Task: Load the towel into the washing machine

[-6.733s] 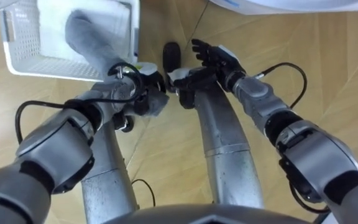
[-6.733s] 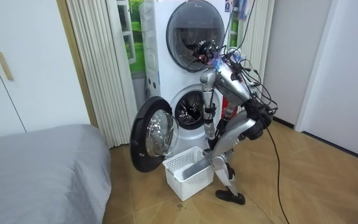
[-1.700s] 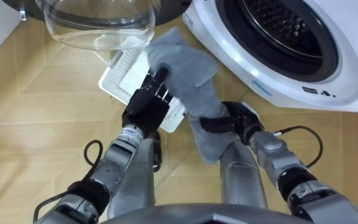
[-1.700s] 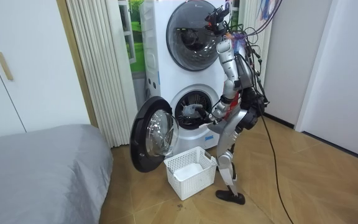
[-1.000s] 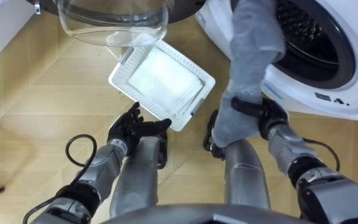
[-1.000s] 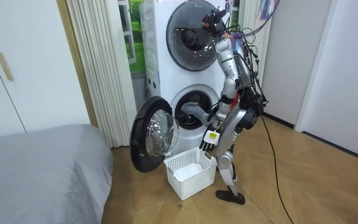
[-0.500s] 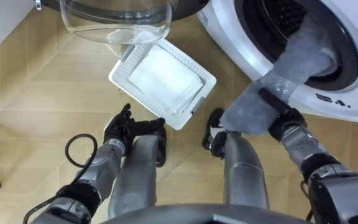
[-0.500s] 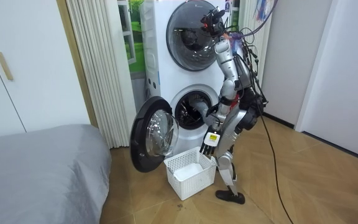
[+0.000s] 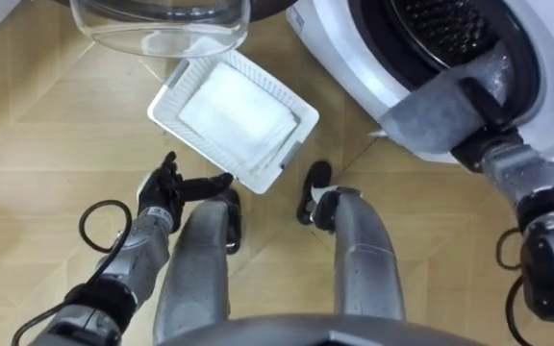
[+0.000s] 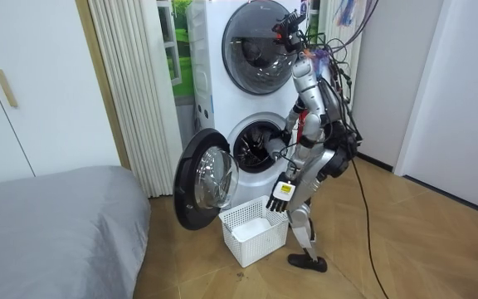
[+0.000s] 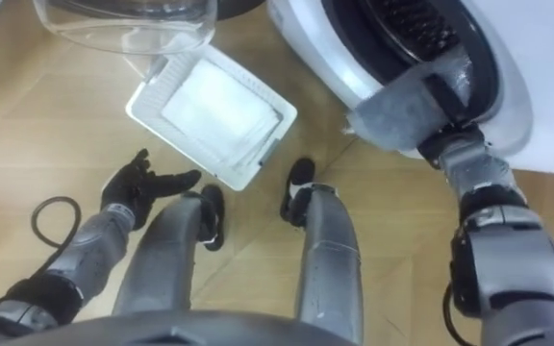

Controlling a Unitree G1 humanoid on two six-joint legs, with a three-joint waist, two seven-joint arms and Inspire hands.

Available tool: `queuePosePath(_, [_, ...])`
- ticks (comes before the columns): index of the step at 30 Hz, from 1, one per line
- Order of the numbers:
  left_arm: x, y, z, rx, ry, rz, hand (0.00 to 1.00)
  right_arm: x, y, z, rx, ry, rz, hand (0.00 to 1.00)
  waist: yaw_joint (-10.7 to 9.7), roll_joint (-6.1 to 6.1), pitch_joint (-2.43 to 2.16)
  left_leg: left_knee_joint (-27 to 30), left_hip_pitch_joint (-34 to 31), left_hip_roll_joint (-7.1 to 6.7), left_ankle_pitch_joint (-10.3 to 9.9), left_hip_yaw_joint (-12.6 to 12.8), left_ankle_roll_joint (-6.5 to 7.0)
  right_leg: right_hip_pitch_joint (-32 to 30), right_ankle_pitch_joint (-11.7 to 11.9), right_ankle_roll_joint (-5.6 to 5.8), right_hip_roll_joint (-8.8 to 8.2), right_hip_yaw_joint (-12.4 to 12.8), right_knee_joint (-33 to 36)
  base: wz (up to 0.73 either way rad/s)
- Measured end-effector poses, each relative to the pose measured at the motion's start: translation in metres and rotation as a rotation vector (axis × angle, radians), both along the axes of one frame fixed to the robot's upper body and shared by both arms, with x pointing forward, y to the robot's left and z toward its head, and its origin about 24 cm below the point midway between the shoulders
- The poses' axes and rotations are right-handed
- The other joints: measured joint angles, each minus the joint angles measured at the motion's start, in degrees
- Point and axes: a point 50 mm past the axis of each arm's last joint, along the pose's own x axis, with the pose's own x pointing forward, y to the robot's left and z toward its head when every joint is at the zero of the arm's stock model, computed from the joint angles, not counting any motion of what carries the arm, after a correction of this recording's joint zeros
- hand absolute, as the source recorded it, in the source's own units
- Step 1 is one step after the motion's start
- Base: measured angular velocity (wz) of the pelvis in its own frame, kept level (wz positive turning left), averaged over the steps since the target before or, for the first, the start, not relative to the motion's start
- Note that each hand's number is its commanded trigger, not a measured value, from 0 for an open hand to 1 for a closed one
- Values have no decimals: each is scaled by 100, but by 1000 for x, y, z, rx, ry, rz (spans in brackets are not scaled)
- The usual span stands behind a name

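your right hand (image 9: 485, 133) grips the towel (image 9: 429, 117), fingers curled round it, draped over the washer's (image 9: 349, 67) lower door rim on the right. your left hand (image 9: 164, 188) hangs with fingers loosely spread, holding nothing, just near of the basket (image 9: 288, 160).

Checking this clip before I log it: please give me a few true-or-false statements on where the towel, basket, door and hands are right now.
1. The grey towel lies in the white plastic basket. False: it drapes over the rim of the white washing machine's opening, gripped by the right hand.
2. The left hand is open and holds nothing. True.
3. The machine's round glass door is closed. False: it is swung open, beside the basket.
4. The basket stands on the wooden floor in front of the machine. True.
5. Both hands grip the towel. False: the right hand alone grips it; the left hangs low by the leg.
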Motion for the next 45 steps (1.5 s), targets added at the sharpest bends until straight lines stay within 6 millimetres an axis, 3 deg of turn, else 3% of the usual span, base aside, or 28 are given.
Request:
queuePosePath(2, [-5,0,0,10,3,20,0,11,2,11,56,-19,-36,100,-145,-31,-3,14,-24,-74,20,11,48,-49,-14,31,-89,12,81,12])
queuePosePath(5, [-7,2,4,30,-19,34,0,27,5,30,136,-41,-80,100,-286,-61,-2,135,-134,-77,-3,117,131,-168,-10,62,-166,35,180,3])
queuePosePath(6, [-6,2,6,41,-27,27,0,28,5,31,147,-41,-92,64,-305,-61,-2,206,-178,-78,-24,145,164,-207,-23,85,-190,53,244,3])
queuePosePath(7, [-5,2,6,46,-32,22,0,28,4,33,151,-42,-99,0,-319,-64,-3,245,-202,-80,-35,154,180,-235,-35,105,-199,73,282,12])
queuePosePath(9, [-3,2,8,60,-45,7,0,32,1,40,163,-38,-127,0,-406,-69,-2,328,-278,-97,-60,257,242,-358,-95,180,-297,158,456,15])
queuePosePath(18, [-2,3,10,88,-63,-27,0,29,-16,47,225,-20,-246,0,-415,-71,-1,495,-275,-220,-171,425,432,-421,-250,375,-507,293,738,6])
queuePosePath(28, [-1,-5,11,102,-83,-57,0,28,-19,48,269,-28,-305,0,-424,-64,-3,502,-280,-237,-193,449,468,-421,-279,417,-542,292,749,0])
queuePosePath(34, [1,-7,12,95,-89,-61,0,28,-20,49,266,-25,-315,0,-368,-33,-7,616,-281,-174,-259,437,481,-397,-280,419,-491,303,766,-4])
queuePosePath(45, [6,-16,13,48,-111,-128,0,21,-28,45,264,-21,-411,0,-177,108,-19,461,-67,-141,-255,508,493,-180,-249,435,-497,254,625,0])
